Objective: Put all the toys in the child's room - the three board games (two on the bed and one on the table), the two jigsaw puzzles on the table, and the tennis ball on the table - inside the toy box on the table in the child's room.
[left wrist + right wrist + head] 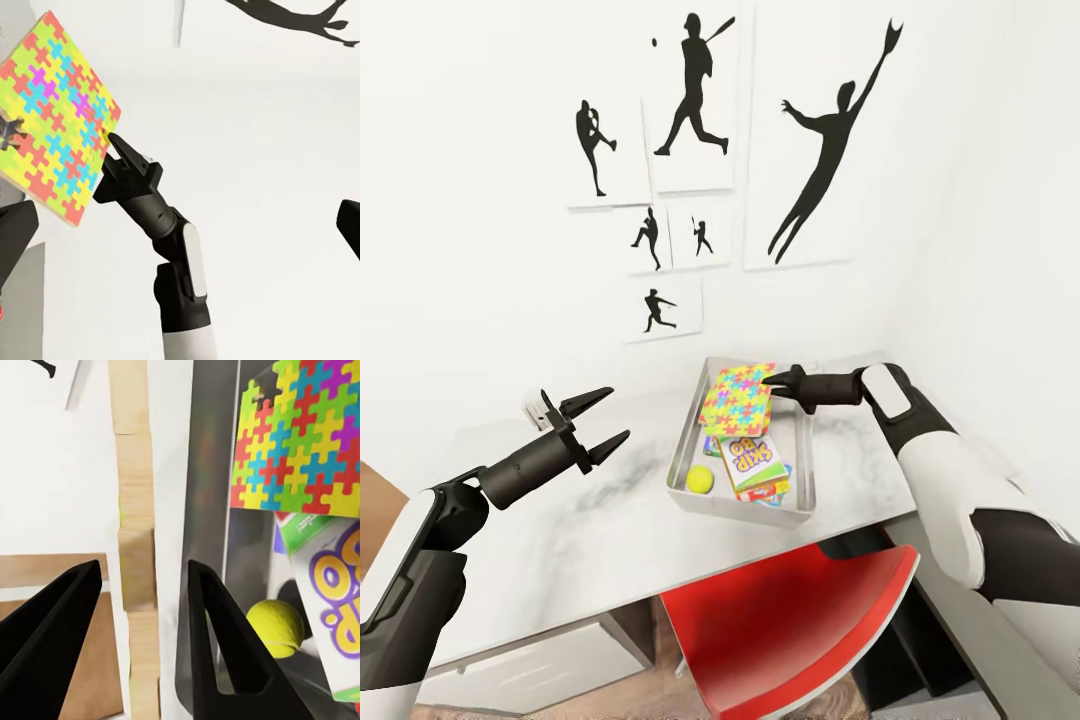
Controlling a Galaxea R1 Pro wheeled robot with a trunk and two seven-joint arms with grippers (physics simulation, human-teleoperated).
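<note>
On the yellow-green board game (752, 463) the big letters "SKIP BO" were read, seen upside down from the head view; no other writing could be made out. One toy box (683, 447), a pale grey tray, was seen on the table (560, 520), near the wall corner. Inside it were counted one tennis ball (700, 479) at the near left corner, the yellow-green game box beside it, and the edges of blue-white boxes under and around that one, whose number could not be told. One jigsaw puzzle (738, 398) was seen tilted over the far part of the tray, its lower edge down among the boxes.

The right gripper (773, 380) was held at the puzzle's upper right corner. In the right wrist view its two dark fingers (225, 645) were seen spread apart with nothing between them, the puzzle (300, 442) lying off to one side; whether a fingertip touched the sheet could not be told. The left gripper (605, 418) was held above the bare table left of the tray, its jaws wide open and empty.

Six black silhouette posters (690, 100) of ball players were counted on the white wall. A red chair (790, 620) was seen tucked under the table's near edge, and white drawers (530, 670) below at the left.
</note>
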